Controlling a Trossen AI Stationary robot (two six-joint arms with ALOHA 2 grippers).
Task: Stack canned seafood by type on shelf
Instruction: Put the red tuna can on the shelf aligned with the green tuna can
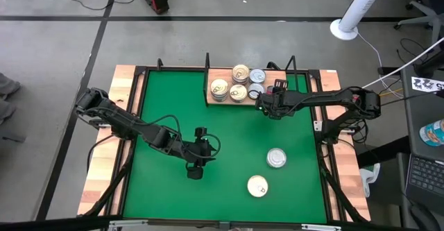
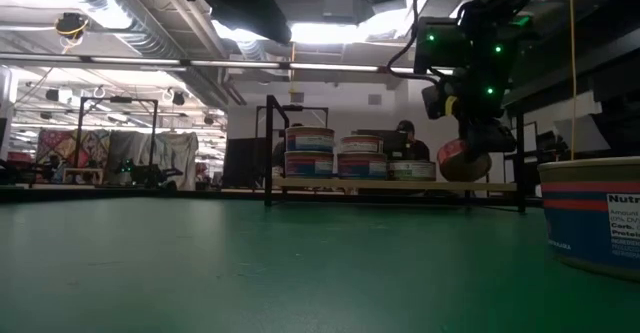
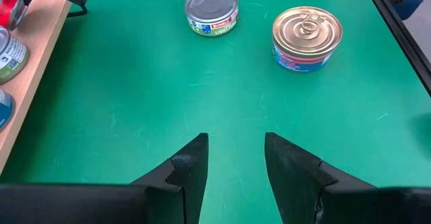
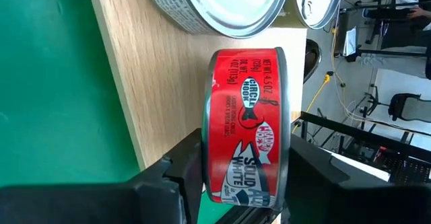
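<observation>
Red tin (image 4: 246, 126) clamped in your right end effector (image 1: 267, 103) at upper centre needs lowering onto the shelf (image 1: 222, 103).

low view cuts off a can (image 2: 592, 213) at the right edge, label half gone. person (image 2: 405, 138) behind the shelf (image 2: 390, 184) is mostly blocked by stacked tins. Upper right of right wrist view, two silver tins (image 4: 222, 5) cropped.
</observation>
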